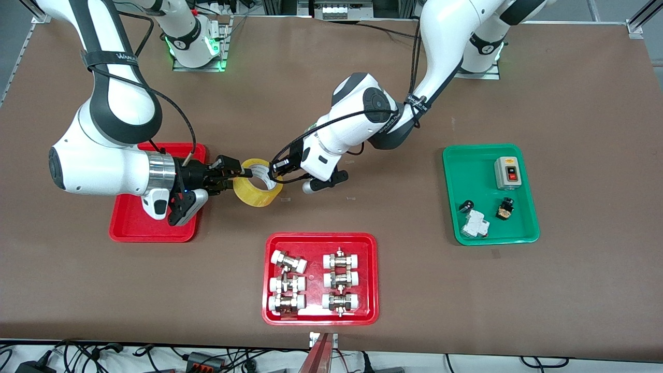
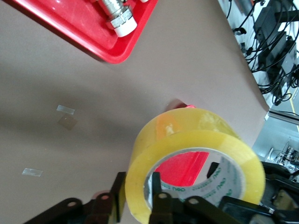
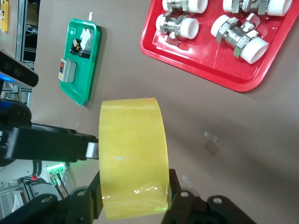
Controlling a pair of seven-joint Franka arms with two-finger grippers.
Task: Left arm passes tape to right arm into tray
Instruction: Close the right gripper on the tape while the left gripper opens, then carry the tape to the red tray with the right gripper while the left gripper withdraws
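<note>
The yellow tape roll (image 1: 255, 190) hangs above the table, just past the plain red tray's (image 1: 127, 230) edge toward the left arm's end. My left gripper (image 1: 276, 171) is opening around the roll's wall, one finger inside the core and one outside, as the left wrist view shows (image 2: 138, 184). My right gripper (image 1: 239, 174) grips the roll across its width, a finger on each flat side (image 3: 134, 179). The tape also shows in the wrist views (image 2: 187, 140) (image 3: 133, 149). The red tray shows through the core (image 2: 180, 170).
A red tray with pipe fittings (image 1: 370, 280) lies nearer the front camera, also in both wrist views (image 2: 88, 32) (image 3: 196, 70). A green tray (image 1: 458, 207) with switch parts lies toward the left arm's end. Small tape scraps (image 2: 65, 109) lie on the table.
</note>
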